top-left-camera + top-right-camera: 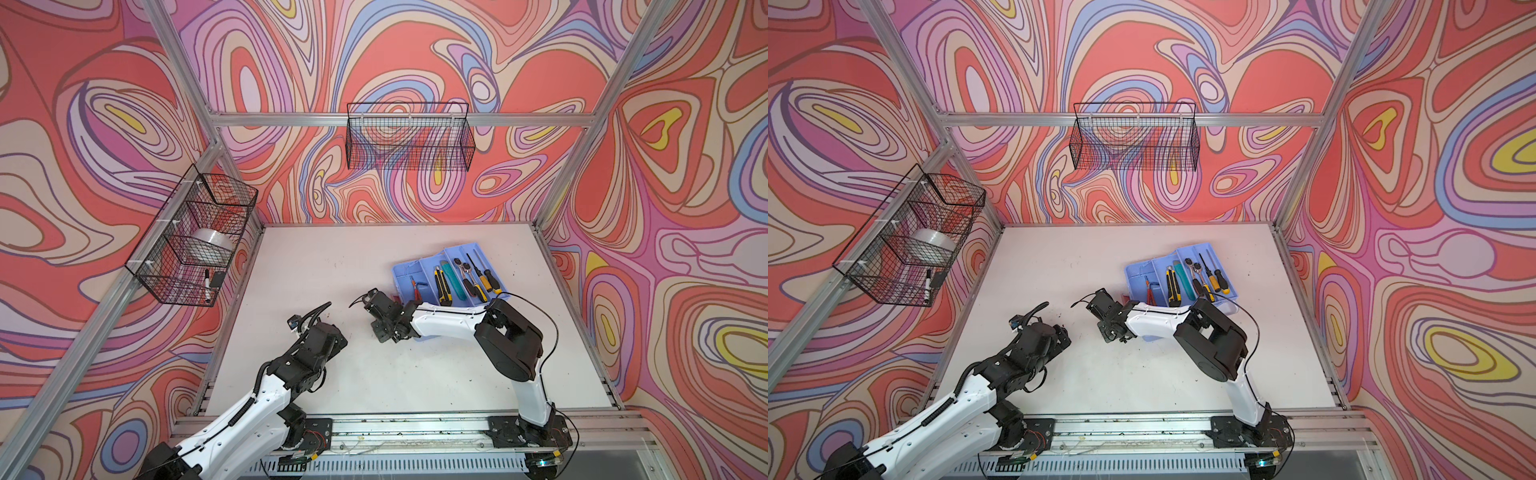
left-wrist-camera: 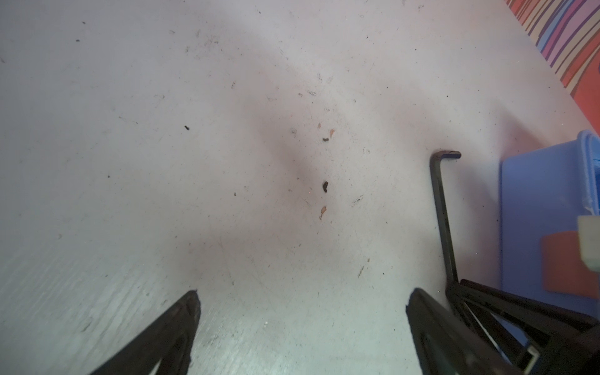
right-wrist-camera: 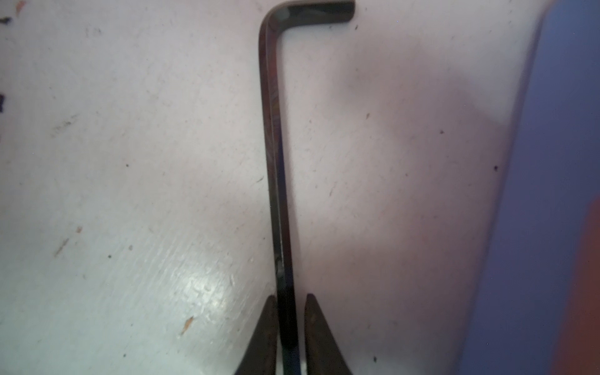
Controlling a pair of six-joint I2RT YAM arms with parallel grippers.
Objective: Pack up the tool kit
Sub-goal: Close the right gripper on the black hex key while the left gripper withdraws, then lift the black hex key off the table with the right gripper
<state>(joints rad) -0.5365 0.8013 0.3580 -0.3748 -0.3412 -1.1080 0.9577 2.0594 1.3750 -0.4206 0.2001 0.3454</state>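
A white, scuffed desk (image 1: pixel 353 257) sits inside an aluminium frame (image 1: pixel 291 119), backed by walls (image 1: pixel 415 50) printed with swirling red, pink, lilac and yellow shapes. One black wire basket (image 1: pixel 409 145) hangs from the back rail. A second, divided wire basket (image 1: pixel 166 286) hangs on the left rail. Its middle compartment holds a roll of clear tape (image 1: pixel 212 245), and its nearest compartment holds a black marker (image 1: pixel 206 284) beside a small dark flat item (image 1: pixel 217 279). In the left wrist view, dark specks (image 2: pixel 325 186) and orange flecks (image 2: pixel 322 212) dot the desk.
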